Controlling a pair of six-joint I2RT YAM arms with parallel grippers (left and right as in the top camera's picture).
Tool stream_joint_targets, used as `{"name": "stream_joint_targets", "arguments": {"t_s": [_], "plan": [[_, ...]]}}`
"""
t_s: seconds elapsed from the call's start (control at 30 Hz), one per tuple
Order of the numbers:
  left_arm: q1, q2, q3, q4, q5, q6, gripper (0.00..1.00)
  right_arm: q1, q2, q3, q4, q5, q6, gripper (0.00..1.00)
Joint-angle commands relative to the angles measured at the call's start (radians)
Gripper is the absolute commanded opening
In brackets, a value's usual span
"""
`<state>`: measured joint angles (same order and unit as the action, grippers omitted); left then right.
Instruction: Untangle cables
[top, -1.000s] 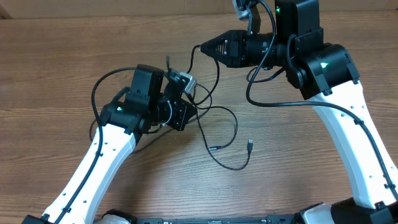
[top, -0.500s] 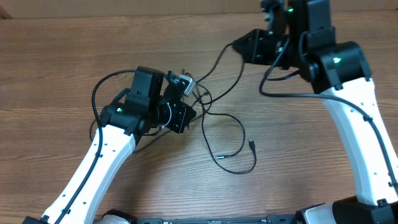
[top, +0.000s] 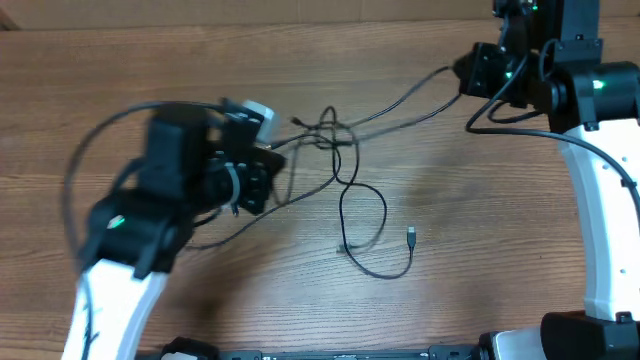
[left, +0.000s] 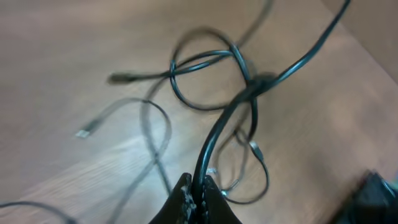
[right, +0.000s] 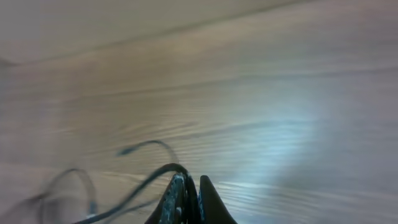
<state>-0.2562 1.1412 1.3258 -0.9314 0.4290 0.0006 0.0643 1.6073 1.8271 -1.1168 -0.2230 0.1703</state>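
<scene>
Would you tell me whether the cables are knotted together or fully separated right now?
Knotted: the cables loop around one another in a knot between the left gripper and right gripper, each shut on a strand.

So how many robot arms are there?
2. The left arm reaches in from the bottom left; the right arm comes up the right side. Both pinch the cables.

Overhead: left arm (top: 140, 215) smeared, outline soft, its far end not resolvable. Knot in cables (top: 335, 140): crossings too fine to sort. 1 plug tip (top: 412, 236): type unreadable. Right arm (top: 600, 95) cropped by top edge.
Left wrist: left gripper (left: 198, 190) cropped at bottom edge; far loops blurred.
Right wrist: whole view soft; right gripper (right: 188, 190) cropped at bottom edge.
</scene>
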Motion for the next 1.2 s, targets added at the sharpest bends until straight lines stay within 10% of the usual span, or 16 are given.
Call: {"name": "stream_joint_targets", "arguments": {"t_s": [0.0, 1.0, 1.17], "plan": [[0.077, -0.051, 0.068, -0.065, -0.081, 0.042, 0.05, -0.045, -0.038, 0.032, -0.001, 0.196, -0.031, 0.04], [0.270, -0.077, 0.084, -0.191, -0.050, 0.090, 0.07, -0.320, -0.025, 0.031, 0.052, 0.281, -0.029, 0.04], [0.270, -0.077, 0.084, -0.192, -0.035, 0.089, 0.09, -0.323, 0.008, 0.012, 0.028, 0.218, -0.011, 0.54]]}}
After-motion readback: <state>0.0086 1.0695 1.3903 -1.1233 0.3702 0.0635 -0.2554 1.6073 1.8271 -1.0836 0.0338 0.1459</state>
